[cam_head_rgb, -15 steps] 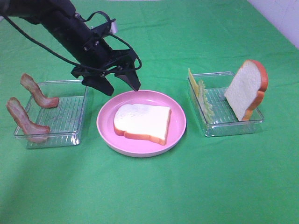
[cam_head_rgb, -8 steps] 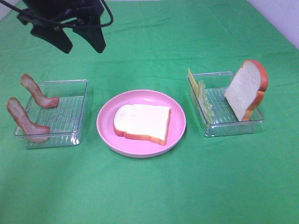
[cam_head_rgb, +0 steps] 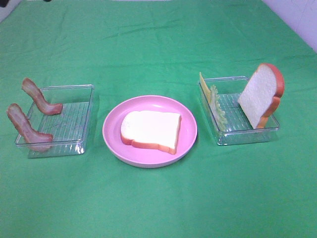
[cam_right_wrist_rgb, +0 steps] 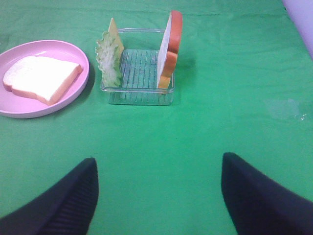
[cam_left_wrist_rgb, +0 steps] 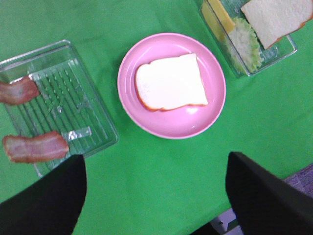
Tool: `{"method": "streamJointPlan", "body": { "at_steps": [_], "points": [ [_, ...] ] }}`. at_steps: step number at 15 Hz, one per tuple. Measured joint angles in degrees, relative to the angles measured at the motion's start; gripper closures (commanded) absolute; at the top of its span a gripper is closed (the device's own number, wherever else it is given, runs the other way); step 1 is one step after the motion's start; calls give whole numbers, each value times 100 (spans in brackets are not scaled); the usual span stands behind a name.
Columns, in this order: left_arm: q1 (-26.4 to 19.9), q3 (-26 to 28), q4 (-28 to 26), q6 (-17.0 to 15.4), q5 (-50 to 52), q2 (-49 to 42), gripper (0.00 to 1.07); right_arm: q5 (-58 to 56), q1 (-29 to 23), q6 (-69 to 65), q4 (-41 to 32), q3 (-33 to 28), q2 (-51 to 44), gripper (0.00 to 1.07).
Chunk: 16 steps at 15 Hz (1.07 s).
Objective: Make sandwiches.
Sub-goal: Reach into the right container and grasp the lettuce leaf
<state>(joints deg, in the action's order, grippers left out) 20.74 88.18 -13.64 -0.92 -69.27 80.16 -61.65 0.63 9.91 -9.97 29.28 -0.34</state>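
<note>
While one bread slice (cam_head_rgb: pixel 151 130) lies flat on the pink plate (cam_head_rgb: pixel 112 136), the left pincer (cam_left_wrist_rgb: pixel 156 164) and right pincer (cam_right_wrist_rgb: pixel 159 160) stand spread apart, empty.

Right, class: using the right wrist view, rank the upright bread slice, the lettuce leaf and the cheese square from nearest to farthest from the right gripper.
1. Upright bread slice: straight ahead of the right gripper, at the tray's end away from the plate.
2. Lettuce leaf: tray's plate end, off to one side.
3. Cheese square: just behind the lettuce.

Left gripper (cam_left_wrist_rgb: pixel 156 159), right gripper (cam_right_wrist_rgb: pixel 157 160): jaws wide
</note>
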Motion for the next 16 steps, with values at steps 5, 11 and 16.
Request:
{"method": "streamJointPlan", "body": {
  "at_steps": [5, 11, 16],
  "points": [
    [0, -2968, 756, -223, -34, -2384, 32, 0, 0, 0, 0, 0, 0, 39],
    [0, -4893, 854, 46, 298, -4675, 32, 0, 0, 0, 0, 0, 0, 39],
    [0, -5695, 865, 470, 470, -6429, 32, 0, 0, 0, -6, 0, 0, 39]
  ]
}}
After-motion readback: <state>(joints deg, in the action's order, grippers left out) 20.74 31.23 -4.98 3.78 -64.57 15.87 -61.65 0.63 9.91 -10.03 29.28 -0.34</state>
